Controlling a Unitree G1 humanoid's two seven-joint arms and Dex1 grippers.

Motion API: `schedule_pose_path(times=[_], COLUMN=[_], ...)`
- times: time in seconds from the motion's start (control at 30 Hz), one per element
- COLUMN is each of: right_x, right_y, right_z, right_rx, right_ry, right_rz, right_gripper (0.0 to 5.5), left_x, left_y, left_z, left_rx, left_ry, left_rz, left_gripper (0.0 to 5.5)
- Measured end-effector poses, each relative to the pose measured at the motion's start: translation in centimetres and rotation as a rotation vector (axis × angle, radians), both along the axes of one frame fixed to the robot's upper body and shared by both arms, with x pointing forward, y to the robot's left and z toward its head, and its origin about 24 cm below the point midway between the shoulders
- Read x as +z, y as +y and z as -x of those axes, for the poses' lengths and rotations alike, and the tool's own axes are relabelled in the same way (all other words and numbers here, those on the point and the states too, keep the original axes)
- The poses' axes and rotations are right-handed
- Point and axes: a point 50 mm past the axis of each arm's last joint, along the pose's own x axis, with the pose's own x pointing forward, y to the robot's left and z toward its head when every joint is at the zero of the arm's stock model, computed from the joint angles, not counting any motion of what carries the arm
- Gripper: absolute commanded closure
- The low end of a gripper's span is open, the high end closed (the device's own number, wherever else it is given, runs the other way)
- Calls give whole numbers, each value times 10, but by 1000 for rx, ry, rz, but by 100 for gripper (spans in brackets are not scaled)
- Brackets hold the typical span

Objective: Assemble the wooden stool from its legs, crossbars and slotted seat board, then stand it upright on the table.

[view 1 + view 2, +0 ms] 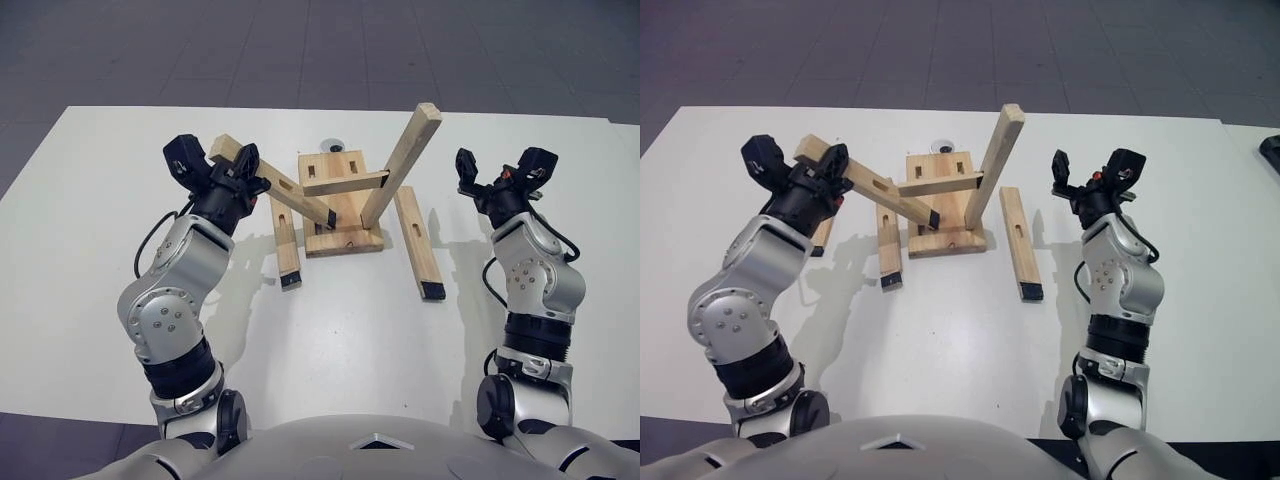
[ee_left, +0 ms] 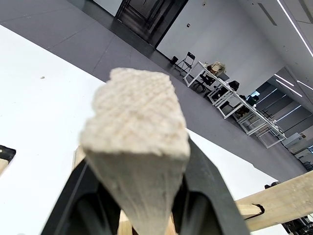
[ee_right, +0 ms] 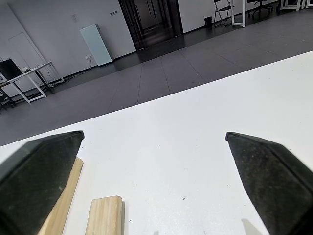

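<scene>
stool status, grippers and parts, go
Left gripper shut on a leg, tip by the seat board. Right gripper open, empty. Standing leg in the board, crossbar on it; two loose legs flat beside.

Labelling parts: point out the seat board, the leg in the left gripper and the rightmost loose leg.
seat board (image 1: 345, 241), left eye view, bare near edge.
held leg (image 1: 297, 198), left eye view, mid-shaft.
loose leg (image 1: 418, 241), left eye view, middle.

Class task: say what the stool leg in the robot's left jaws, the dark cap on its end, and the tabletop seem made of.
Pale square stool leg: unfinished light wood, judging by the rough fibrous end grain and lack of gloss. Small black end cap: probably rubber or plastic, dull and uniform; cannot tell which. White tabletop: smooth, even surface, likely laminate or painted board.
</scene>
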Motion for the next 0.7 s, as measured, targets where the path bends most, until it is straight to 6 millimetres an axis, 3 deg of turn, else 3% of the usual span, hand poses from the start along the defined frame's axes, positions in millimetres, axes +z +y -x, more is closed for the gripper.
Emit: schedule_pose_path(times=[0.4,0.7], right_x=[-5,-9], right_y=[10,6], right_z=[-1,3], right_rx=[6,-34], right_ry=[-3,-9], right_rz=[-21,-42], right_gripper=[10,10], left_x=[19,24], left_y=[3,14], left_z=[-5,-10], left_rx=[-1,12], left_ry=[27,54], left_rz=[35,18], left_gripper=[445,445])
